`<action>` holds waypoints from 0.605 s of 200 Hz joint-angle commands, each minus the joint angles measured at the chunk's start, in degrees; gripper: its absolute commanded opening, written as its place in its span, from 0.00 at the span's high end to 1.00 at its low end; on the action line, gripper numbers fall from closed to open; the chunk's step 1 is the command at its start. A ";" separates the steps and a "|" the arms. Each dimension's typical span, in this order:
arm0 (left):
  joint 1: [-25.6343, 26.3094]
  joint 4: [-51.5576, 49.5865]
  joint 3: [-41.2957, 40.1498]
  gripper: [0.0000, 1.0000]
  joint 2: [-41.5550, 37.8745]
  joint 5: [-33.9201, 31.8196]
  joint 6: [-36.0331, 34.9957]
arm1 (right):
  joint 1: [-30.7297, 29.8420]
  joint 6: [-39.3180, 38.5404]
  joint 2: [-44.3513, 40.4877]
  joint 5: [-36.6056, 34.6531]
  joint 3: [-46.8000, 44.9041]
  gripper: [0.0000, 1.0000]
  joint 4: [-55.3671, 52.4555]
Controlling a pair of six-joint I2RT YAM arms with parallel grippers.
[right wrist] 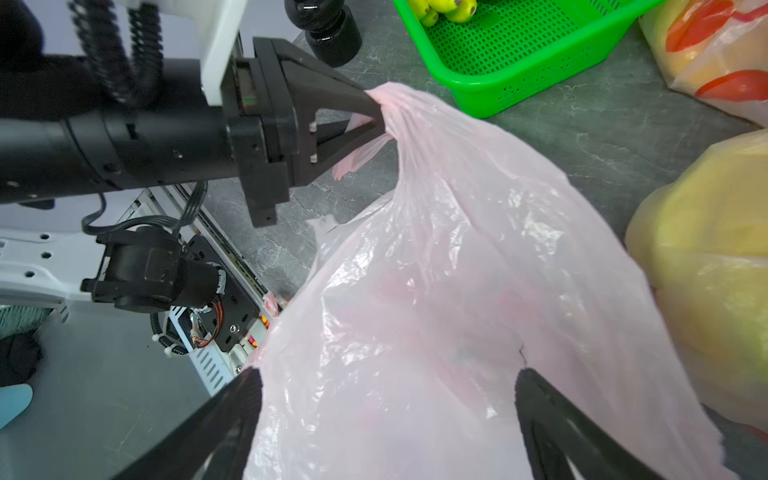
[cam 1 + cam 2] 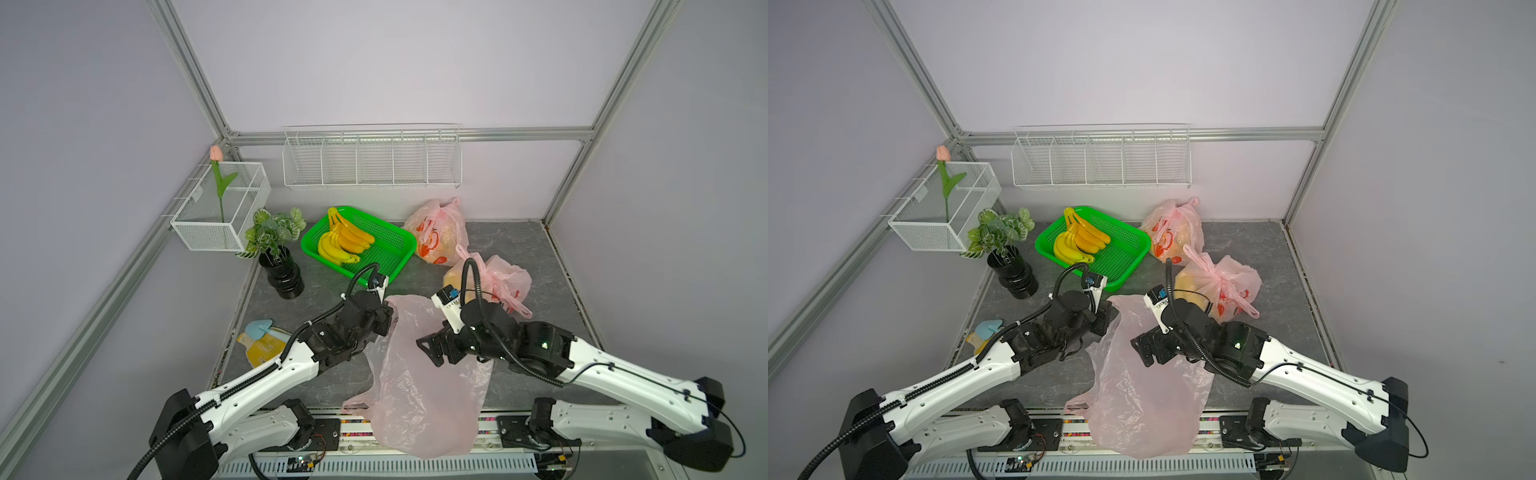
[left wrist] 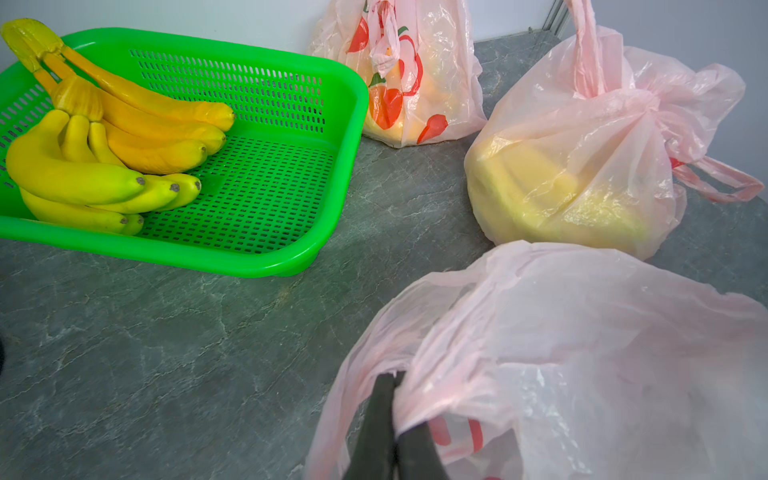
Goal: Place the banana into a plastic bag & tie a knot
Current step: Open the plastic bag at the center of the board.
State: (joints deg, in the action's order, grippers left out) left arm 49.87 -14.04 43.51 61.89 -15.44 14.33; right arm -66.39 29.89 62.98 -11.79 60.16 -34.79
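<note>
My left claw (image 1: 380, 114) is pinched shut on the bunched rim of the plastic bag (image 1: 457, 270), which is pale pink, thin and crinkled. My right claw (image 1: 388, 384) gapes wide over its film, gripping nothing. Bare worktop (image 3: 166, 332) lies ahead of my left claw, then the green basket (image 3: 291, 166) holding the yellow bananas (image 3: 83, 166). Knotted bags (image 3: 582, 166) crowd beside my right claw.

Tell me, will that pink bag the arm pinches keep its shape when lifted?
Probably floppy: the pink bag drapes in wrinkles from where the left gripper pinches it. Likely very light: it looks thin and see-through. Its glossy film may slip.
</note>
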 commanded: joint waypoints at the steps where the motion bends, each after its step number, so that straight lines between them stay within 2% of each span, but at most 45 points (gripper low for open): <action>1: -0.17 0.07 2.35 1.00 -0.44 -3.12 2.94 | -3.98 7.16 4.46 -10.61 1.12 0.05 -3.14; 55: -1.15 0.07 4.35 1.00 0.32 -5.51 6.37 | -8.02 12.75 13.35 -14.41 -0.76 0.11 4.80; 121: -2.70 0.07 5.26 1.00 1.64 -5.56 12.22 | -9.45 13.00 17.62 -15.60 -0.16 0.11 12.95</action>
State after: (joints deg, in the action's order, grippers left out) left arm 47.59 -13.98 47.18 62.59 -19.79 22.41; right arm -75.29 41.08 80.01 -25.58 59.83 -26.41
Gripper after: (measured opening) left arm 0.040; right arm 0.887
